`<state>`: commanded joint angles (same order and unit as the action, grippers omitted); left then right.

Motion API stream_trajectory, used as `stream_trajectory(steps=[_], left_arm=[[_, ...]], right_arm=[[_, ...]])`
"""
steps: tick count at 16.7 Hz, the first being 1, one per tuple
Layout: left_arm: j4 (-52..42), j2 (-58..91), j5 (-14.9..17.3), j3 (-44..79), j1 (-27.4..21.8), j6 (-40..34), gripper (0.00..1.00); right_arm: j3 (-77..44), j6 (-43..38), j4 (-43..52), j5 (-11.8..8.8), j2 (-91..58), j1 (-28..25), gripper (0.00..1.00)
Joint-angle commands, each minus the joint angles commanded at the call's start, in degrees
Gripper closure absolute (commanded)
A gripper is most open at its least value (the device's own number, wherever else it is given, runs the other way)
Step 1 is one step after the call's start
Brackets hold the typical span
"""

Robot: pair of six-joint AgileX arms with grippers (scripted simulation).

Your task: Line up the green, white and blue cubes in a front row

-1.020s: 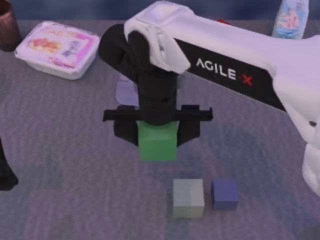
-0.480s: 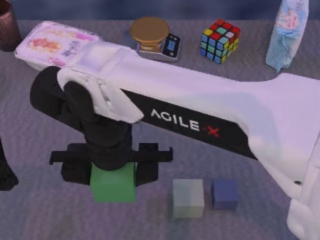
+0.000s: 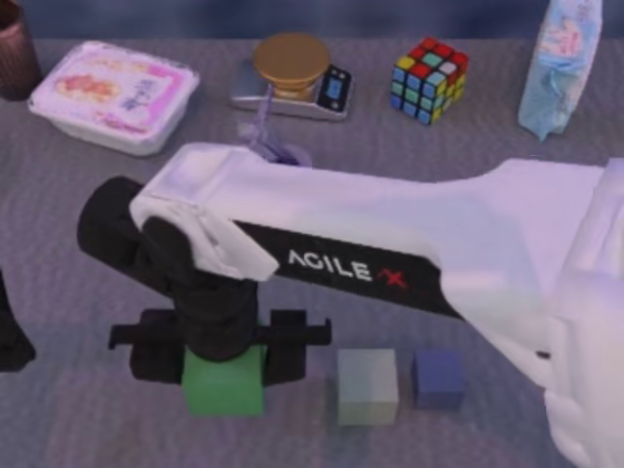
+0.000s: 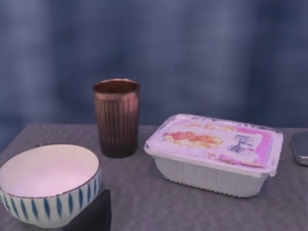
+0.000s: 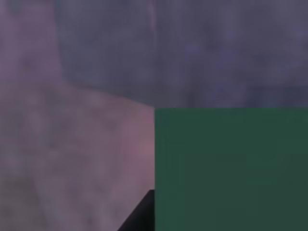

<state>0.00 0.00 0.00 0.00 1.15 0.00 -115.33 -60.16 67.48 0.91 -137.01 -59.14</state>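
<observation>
My right gripper [image 3: 223,366] is shut on the green cube [image 3: 224,385], near the table's front edge, left of centre. In the right wrist view the green cube [image 5: 231,168] fills the near corner, with one dark finger against its side. To its right sits the white cube [image 3: 368,386], and the smaller blue cube [image 3: 437,378] stands just right of that, both on the table in one row. A gap separates the green cube from the white one. My left arm is parked at the far left edge; only a dark part of it shows there.
Along the back stand a brown cup [image 3: 15,54], a lidded food tray [image 3: 115,95], a small scale [image 3: 292,78] with a round brass top, a multicoloured puzzle cube [image 3: 429,78] and a white bag [image 3: 561,63]. A blue-patterned bowl [image 4: 48,187] shows in the left wrist view.
My right arm has carried the green cube from the table's middle forward and to the left, then slightly right and lower, toward the row with the white and blue cubes.
</observation>
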Motion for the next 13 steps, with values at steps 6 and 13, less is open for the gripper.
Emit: stream_trajectory(steps=[6,13], left_arm=[[0.0,0.0,0.0,0.0,0.0,0.0,0.00],[0.0,0.0,0.0,0.0,0.0,0.0,0.00]], right_arm=[[2.9,-0.1,-3.0,0.1,-0.6,0.0,1.00],[2.9,-0.1,-3.0,0.1,-0.6,0.0,0.47]])
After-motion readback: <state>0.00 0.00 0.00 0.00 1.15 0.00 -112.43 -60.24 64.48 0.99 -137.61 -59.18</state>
